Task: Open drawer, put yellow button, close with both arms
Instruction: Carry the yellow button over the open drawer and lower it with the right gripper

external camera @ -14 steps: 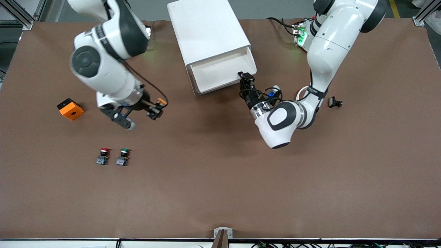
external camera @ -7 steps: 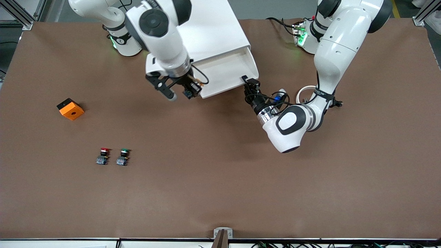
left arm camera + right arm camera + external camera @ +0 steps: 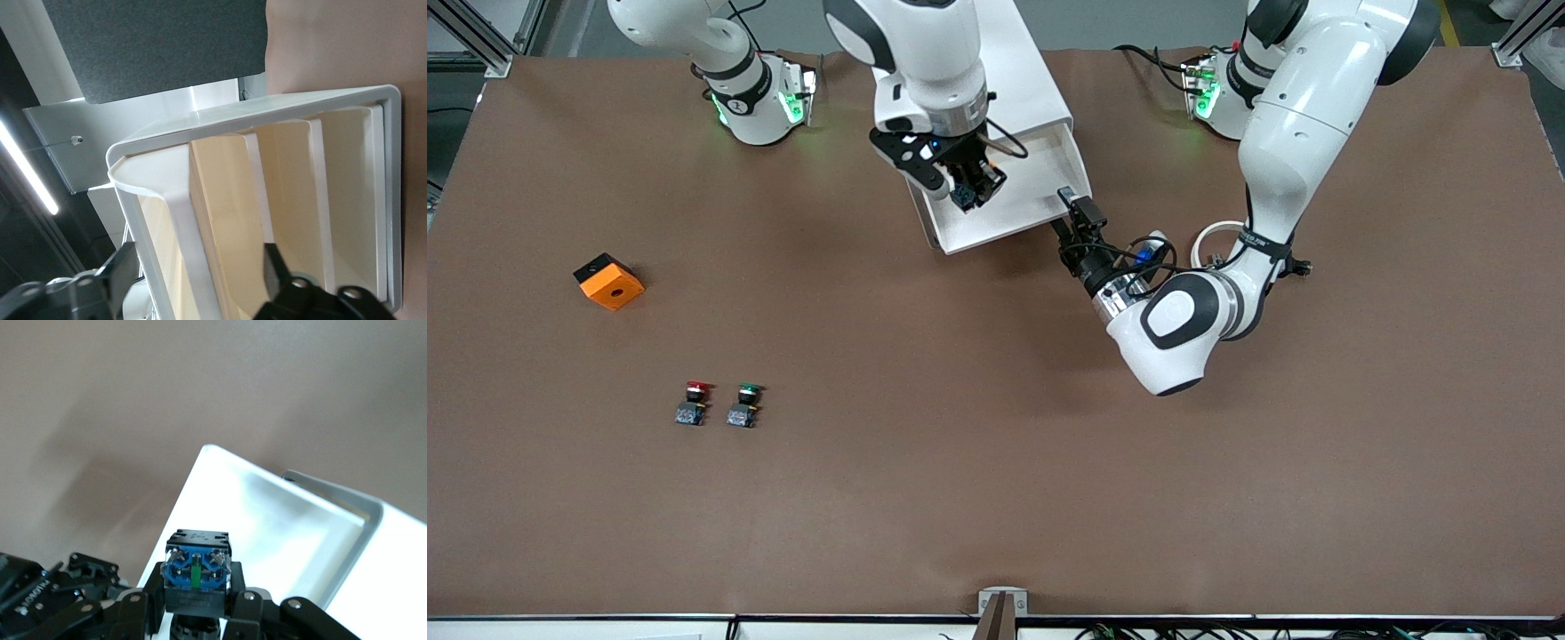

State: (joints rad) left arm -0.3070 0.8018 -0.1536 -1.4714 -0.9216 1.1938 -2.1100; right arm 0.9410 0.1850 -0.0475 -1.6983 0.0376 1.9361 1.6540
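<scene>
The drawer is the top one of the white cabinet and stands pulled out, its white tray bare. My right gripper hangs over the tray and is shut on the yellow button. In the right wrist view the button shows its blue and black body between the fingers; its cap is hidden. The tray lies under it. My left gripper is at the drawer's front corner toward the left arm's end. Its fingers stand apart, straddling the drawer's front wall.
A red-capped button and a green-capped button stand side by side, nearer the front camera, toward the right arm's end. An orange block lies near that end. A small black part lies by the left arm.
My right arm has swung from the table at the right arm's end to over the open drawer, carrying the button. The left gripper stayed at the drawer's corner; the drawer shifted slightly outward.
</scene>
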